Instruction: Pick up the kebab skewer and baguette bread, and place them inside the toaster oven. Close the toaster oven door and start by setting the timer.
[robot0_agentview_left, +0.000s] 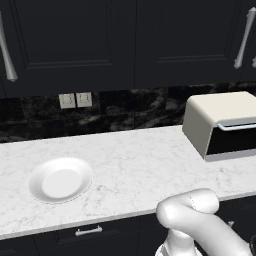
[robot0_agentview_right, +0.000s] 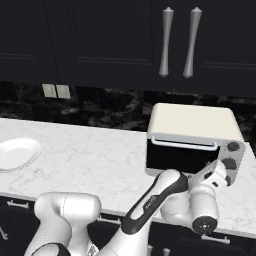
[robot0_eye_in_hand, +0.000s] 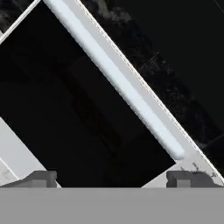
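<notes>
The gripper (robot0_eye_in_hand: 111, 177) is standing fully spread and grasping nothing, its two dark fingertips (robot0_eye_in_hand: 39, 178) pointing at close range at the dark glass of the toaster oven door (robot0_eye_in_hand: 83, 109), whose silver bar handle (robot0_eye_in_hand: 118, 83) is running diagonally across the hand view; contact cannot be confirmed. The toaster oven (robot0_agentview_right: 192, 137) is sitting with its door closed near the back right of the white marble counter (robot0_agentview_right: 100, 160), and a white plate (robot0_agentview_left: 60, 181) is lying toward the counter's front left, well apart from the oven. Dark cabinets (robot0_agentview_right: 125, 40) with silver handles are hanging above a black stone backsplash (robot0_agentview_left: 125, 107) that is carrying two wall outlets (robot0_agentview_left: 75, 100).
</notes>
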